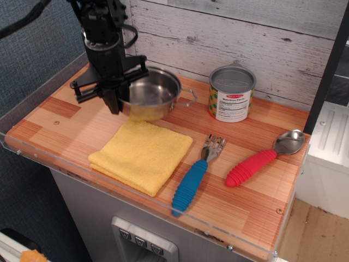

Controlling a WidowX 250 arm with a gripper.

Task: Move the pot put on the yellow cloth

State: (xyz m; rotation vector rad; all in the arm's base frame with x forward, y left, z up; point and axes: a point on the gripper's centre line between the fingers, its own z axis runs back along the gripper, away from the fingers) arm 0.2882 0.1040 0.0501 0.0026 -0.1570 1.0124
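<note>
Black and angular, the tool (pixel 115 98) hangs at the left rear of the striped wooden counter (pixel 256 196), its jaws clamped on the near-left rim of the small shallow round stainless-steel pot (pixel 154 94). The pot is held up off the counter, over the far edge of the square folded bright yellow terry cloth (pixel 141 154), whose colour shows as a yellow reflection on the pot's shiny side. One thin wire loop handle sticks out to the pot's right (the other is hidden behind the tool). The yellow cloth lies flat toward the front left of the counter, one corner pointing at the front edge. Just beside its right corner lies a fork with a ribbed blue handle (pixel 193 179), tines toward the back. Behind that, near the whitewashed plank wall (pixel 245 33), a labelled silver tin can (pixel 232 93) stands upright, apart from the pot. Farthest right lies a spoon with a ribbed red handle (pixel 262 160), its bowl close to the counter's right edge.
</note>
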